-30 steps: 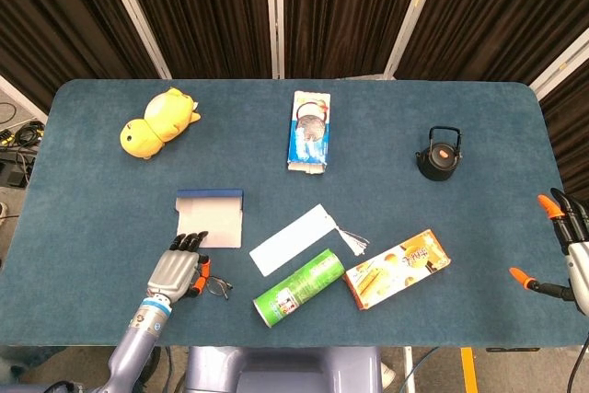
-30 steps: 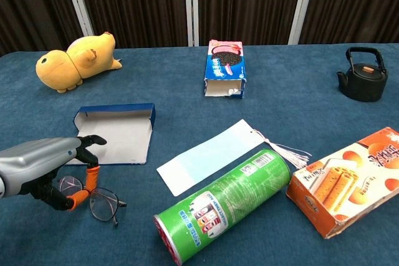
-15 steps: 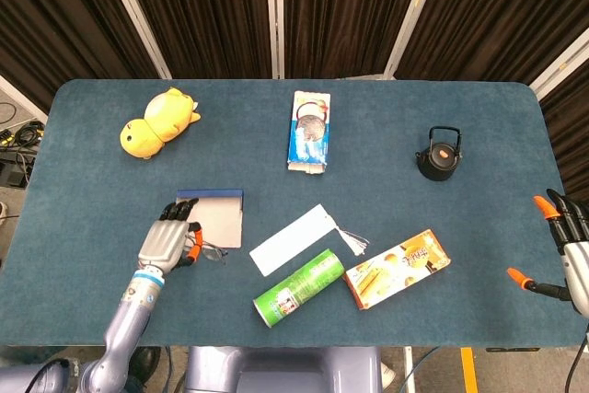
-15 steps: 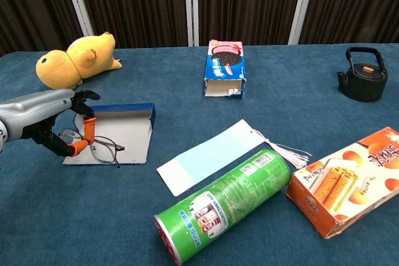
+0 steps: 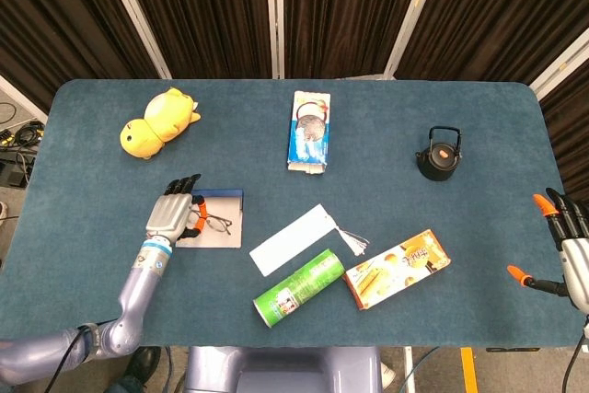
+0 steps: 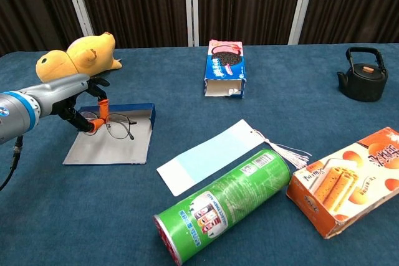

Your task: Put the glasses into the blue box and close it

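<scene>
The open blue box (image 5: 221, 230) (image 6: 112, 147) lies flat at the table's front left, its pale inside up. My left hand (image 5: 173, 212) (image 6: 73, 99) hovers over the box's left side and pinches the thin-framed glasses (image 5: 216, 222) (image 6: 117, 126) between orange-tipped fingers, holding them just above the box's far part. My right hand (image 5: 569, 255) shows only in the head view, at the table's right edge, fingers spread and holding nothing.
A yellow plush duck (image 5: 158, 121) (image 6: 75, 59) lies behind the box. A cookie box (image 5: 309, 130), a white paper strip (image 6: 209, 156), a green chip can (image 6: 221, 205), an orange biscuit box (image 6: 349, 179) and a black kettle (image 5: 439, 155) occupy the middle and right.
My left hand has lifted the glasses from the table in front of the box and carried them away from me, over the open box. The right hand has barely moved.
</scene>
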You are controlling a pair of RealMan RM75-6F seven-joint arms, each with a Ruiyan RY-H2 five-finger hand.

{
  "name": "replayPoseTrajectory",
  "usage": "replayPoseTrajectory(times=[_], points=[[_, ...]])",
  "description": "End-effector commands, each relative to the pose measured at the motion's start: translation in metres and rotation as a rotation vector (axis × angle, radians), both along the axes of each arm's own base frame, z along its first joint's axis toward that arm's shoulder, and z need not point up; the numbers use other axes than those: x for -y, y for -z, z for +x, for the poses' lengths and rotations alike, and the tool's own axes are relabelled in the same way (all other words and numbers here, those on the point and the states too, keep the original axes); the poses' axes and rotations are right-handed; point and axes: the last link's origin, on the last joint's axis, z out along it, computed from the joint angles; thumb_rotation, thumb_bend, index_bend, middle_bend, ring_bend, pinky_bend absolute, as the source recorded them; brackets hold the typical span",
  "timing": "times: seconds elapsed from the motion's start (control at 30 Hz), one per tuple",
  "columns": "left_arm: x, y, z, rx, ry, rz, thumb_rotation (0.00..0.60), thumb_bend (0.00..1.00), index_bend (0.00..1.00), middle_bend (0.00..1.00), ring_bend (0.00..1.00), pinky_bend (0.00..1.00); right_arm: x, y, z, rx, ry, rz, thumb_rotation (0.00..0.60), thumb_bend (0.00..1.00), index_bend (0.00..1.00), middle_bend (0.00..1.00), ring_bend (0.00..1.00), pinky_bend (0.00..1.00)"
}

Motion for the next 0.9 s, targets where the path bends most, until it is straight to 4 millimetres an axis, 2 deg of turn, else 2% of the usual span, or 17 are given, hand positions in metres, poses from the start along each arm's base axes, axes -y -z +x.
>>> replayPoseTrajectory(times=[0.03, 0.3, 0.6, 0.67, 0.8, 0.87, 0.9], points=[[-0.008, 0.007, 0.003, 0.007, 0.003, -0.004, 0.6, 0.52, 0.65, 0.0, 0.0, 0.0, 0.0, 0.0, 0.0, -0.002, 0.002, -0.001, 0.6, 0.0, 0.0, 0.0, 0.0, 0.0], [-0.018, 0.022, 0.006, -0.012, 0.019, -0.015, 0.6, 0.52, 0.65, 0.0, 0.0, 0.0, 0.002, 0.001, -0.002, -0.008, 0.013, -0.001, 0.6, 0.0, 0.0, 0.0, 0.0, 0.0], [-0.025, 0.023, 0.0, -0.03, 0.024, 0.02, 0.6, 0.51, 0.62, 0.0, 0.0, 0.0, 0.002, 0.002, -0.003, -0.013, 0.018, -0.001, 0.6, 0.0, 0.0, 0.0, 0.0, 0.0], [-0.025, 0.024, -0.002, -0.027, 0.017, 0.02, 0.6, 0.49, 0.52, 0.0, 0.0, 0.0, 0.003, 0.002, -0.002, -0.014, 0.018, 0.0, 0.6, 0.0, 0.0, 0.0, 0.0, 0.0], [-0.024, 0.021, -0.005, -0.004, 0.011, 0.023, 0.6, 0.32, 0.12, 0.0, 0.0, 0.0, 0.002, 0.002, -0.002, -0.016, 0.017, 0.0, 0.6, 0.0, 0.0, 0.0, 0.0, 0.0], [-0.023, 0.018, -0.005, 0.017, 0.014, 0.033, 0.6, 0.24, 0.01, 0.0, 0.0, 0.0, 0.002, 0.003, -0.002, -0.016, 0.017, 0.0, 0.6, 0.0, 0.0, 0.0, 0.0, 0.0], [-0.022, 0.017, -0.005, 0.026, 0.02, 0.039, 0.6, 0.21, 0.0, 0.0, 0.0, 0.0, 0.002, 0.003, -0.002, -0.015, 0.016, 0.0, 0.6, 0.0, 0.0, 0.0, 0.0, 0.0]])
